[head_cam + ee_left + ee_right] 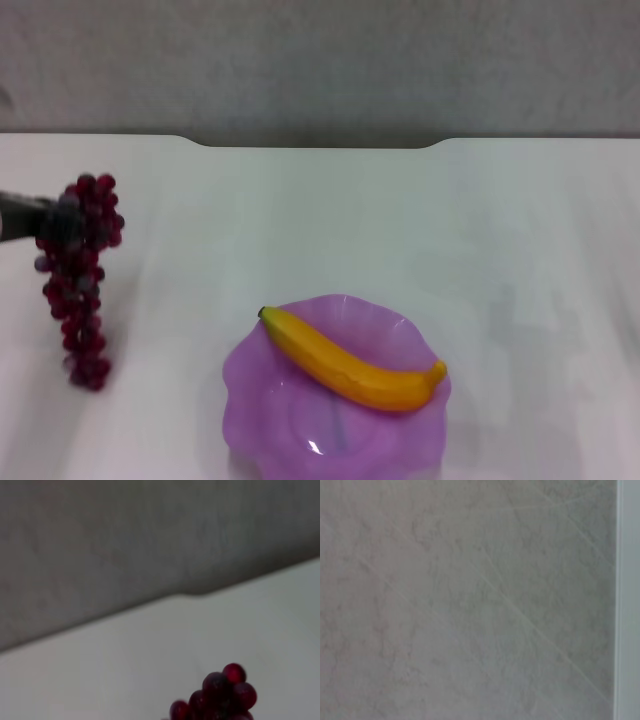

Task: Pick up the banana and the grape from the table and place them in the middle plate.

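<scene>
Head view: the middle plate, purple with a wavy rim, sits on the white worktop at the near edge. The banana lies inside it, slanting across its far half, the dark tip over the plate's left rim and the other end at its right rim. Well to the left of the plate, the grape hangs as a long bunch, its lower end down towards the worktop; I cannot tell whether it touches. The left hand comes in from the left edge as a dark shape and is clamped on the top of the bunch, far from the plate. The right hand does not show here.

Left wrist view: the top berries of the grape show against the worktop, with a grey wall beyond its far edge. The plate is out of sight.

Right wrist view: only a grey mottled surface with a pale strip along one side; no plate or fruit.
</scene>
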Robot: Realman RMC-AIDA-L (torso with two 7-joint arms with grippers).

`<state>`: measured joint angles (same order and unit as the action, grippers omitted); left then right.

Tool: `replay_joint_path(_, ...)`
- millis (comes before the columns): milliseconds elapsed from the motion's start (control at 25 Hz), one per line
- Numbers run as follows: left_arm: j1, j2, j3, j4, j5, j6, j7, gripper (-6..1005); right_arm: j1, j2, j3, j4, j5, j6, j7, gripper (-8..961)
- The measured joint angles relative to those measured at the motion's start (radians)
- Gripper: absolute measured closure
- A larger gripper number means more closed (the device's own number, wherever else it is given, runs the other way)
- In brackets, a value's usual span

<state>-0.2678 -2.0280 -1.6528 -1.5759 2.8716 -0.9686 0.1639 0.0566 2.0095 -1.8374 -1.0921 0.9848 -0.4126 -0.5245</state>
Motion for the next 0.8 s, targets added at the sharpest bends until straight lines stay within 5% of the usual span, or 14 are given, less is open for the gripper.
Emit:
replay_joint_path(280, 0.034, -0.001, 0.027, -0.122, -0.031, 0.06, 0.043, 738, -0.003, 0.0, -0.001, 0.0, 0.0, 0.0, 0.0, 329)
replay_joint_path(800, 0.143, 0.001, 0.218, -0.455, -0.204, 0.07, 0.223, 748, -0.003, 0.0, -0.002, 0.0, 0.0, 0.002, 0.0, 328)
